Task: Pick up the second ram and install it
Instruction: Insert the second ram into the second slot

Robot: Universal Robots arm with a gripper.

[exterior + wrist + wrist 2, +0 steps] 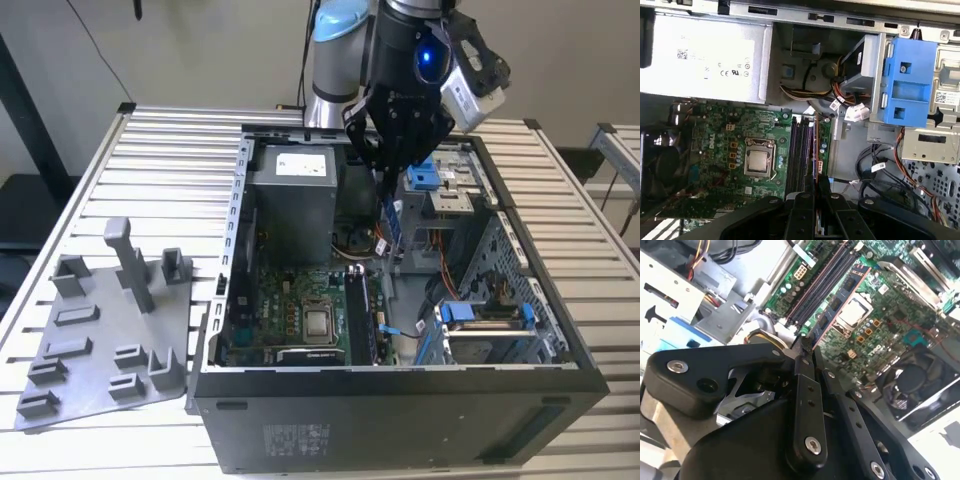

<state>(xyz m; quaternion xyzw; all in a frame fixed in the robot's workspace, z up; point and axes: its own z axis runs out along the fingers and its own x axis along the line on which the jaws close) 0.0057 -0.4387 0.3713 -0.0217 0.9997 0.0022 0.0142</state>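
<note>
The second ram (394, 228) hangs on edge inside the open computer case (400, 400), above the back end of the motherboard (290, 310). My gripper (388, 185) is shut on its upper end. In the second wrist view the ram (840, 297) is a blue board with small dark chips, reaching out from the fingertips of my gripper (806, 342) over the memory slots (820, 282). In the first wrist view the ram (816, 150) appears edge-on as a thin strip, lined up along the long dark memory slots (801, 150) and above them, ahead of my gripper (816, 182).
The power supply (290, 195) stands at the case's back, and the processor socket (318, 322) lies beside the slots. Blue drive-bay clips (425, 178) and loose cables (875, 165) crowd the exterior view's right. A grey moulded tray (110, 330) lies outside the case.
</note>
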